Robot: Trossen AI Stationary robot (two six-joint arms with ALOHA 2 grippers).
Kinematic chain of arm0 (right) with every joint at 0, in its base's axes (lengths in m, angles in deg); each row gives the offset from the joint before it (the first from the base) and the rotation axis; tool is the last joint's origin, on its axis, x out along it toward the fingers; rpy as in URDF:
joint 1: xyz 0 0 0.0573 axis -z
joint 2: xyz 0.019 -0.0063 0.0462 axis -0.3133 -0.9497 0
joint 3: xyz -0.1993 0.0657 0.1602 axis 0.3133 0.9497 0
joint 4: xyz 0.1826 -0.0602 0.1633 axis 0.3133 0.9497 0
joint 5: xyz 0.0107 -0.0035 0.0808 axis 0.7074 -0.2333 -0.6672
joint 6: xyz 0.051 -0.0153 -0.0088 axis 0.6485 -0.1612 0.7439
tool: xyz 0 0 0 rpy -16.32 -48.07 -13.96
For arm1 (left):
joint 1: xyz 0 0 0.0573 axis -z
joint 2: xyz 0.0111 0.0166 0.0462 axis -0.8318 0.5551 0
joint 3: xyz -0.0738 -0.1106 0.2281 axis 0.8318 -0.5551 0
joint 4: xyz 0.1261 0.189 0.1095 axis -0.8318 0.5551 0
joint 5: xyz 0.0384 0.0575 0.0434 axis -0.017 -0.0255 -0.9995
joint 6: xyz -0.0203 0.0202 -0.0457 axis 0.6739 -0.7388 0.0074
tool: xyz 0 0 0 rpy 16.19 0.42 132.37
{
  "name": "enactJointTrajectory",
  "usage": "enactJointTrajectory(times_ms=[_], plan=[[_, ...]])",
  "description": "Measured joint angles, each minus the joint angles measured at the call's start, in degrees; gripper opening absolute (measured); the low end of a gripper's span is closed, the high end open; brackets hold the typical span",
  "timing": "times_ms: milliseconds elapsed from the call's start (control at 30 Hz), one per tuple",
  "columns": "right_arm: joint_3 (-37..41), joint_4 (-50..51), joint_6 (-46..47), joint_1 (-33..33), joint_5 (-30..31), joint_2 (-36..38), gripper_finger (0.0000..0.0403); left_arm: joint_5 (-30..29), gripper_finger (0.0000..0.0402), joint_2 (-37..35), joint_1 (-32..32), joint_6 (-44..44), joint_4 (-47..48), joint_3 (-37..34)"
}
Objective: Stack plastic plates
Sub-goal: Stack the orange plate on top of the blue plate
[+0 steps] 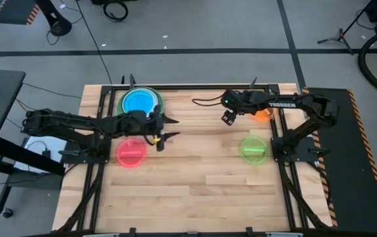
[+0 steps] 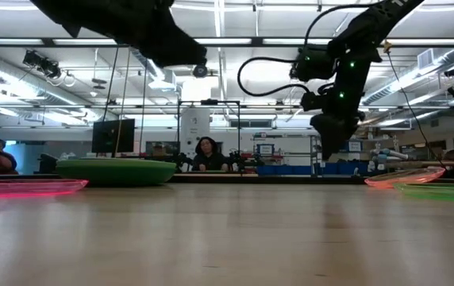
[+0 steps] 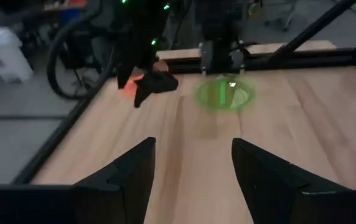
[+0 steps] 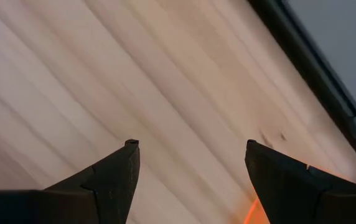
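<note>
A stack with a translucent blue plate [image 1: 138,101] on top of green plates [image 2: 116,171] sits near the table's far left. A red plate [image 1: 130,153] lies flat near the left side, a lime plate [image 1: 253,148] near the right, and an orange plate [image 1: 265,116] farther back, partly under the right arm. Purple and black plates do not show. My left gripper [image 1: 167,128] is open and empty, above the table right of the stack and the red plate. My right gripper [image 1: 228,117] is open, above bare wood left of the orange plate [image 4: 251,214].
A black frame [image 1: 195,85] runs along the table's far edge and both sides, where the arm bases stand. Bare wood [image 1: 195,178] fills the middle and near half. A cable [image 1: 205,101] loops by the right arm. People sit in the room beyond the table [image 2: 207,155].
</note>
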State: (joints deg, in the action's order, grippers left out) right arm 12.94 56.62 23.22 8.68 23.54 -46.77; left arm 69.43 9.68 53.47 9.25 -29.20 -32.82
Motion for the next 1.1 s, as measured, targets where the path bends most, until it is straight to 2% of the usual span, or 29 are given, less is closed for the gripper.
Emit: enactJointTrajectory(times_ms=[167, 400, 500, 633, 767, 967, 1100], plan=[[0.00, -5.96, 1.73, -3.67, 2.18, 0.00, 0.0297, -0.98, 0.0204, -0.04, 3.76, 1.93, -1.94, 0.00], [0.00, -9.70, 0.37, -6.97, 2.93, -0.02, 0.0297, -10.71, 0.0189, -0.04, 10.92, 6.43, -1.69, 0.00], [0.00, -9.80, 0.37, -8.48, 7.13, 0.06, 0.0297, -12.86, 0.0187, -0.04, 14.14, 7.58, -2.56, 0.00], [0.04, -12.11, -1.02, -12.29, 9.48, 1.88, 0.0297, -13.12, 0.0187, -0.06, 17.28, 7.67, -2.62, 0.00], [0.04, -13.81, -3.05, -14.87, 8.71, 5.06, 0.0297, -13.14, 0.0187, -0.06, 19.03, 7.94, -3.85, 0.00], [0.90, -10.86, -4.30, -15.25, 6.35, 7.46, 0.0297, -14.13, 0.0187, -0.06, 19.36, 11.17, -3.20, 0.00], [4.90, -11.48, -3.51, -15.25, 6.32, 7.65, 0.0297, -8.61, 0.0187, -0.06, 20.66, 13.12, 0.53, 0.00]])
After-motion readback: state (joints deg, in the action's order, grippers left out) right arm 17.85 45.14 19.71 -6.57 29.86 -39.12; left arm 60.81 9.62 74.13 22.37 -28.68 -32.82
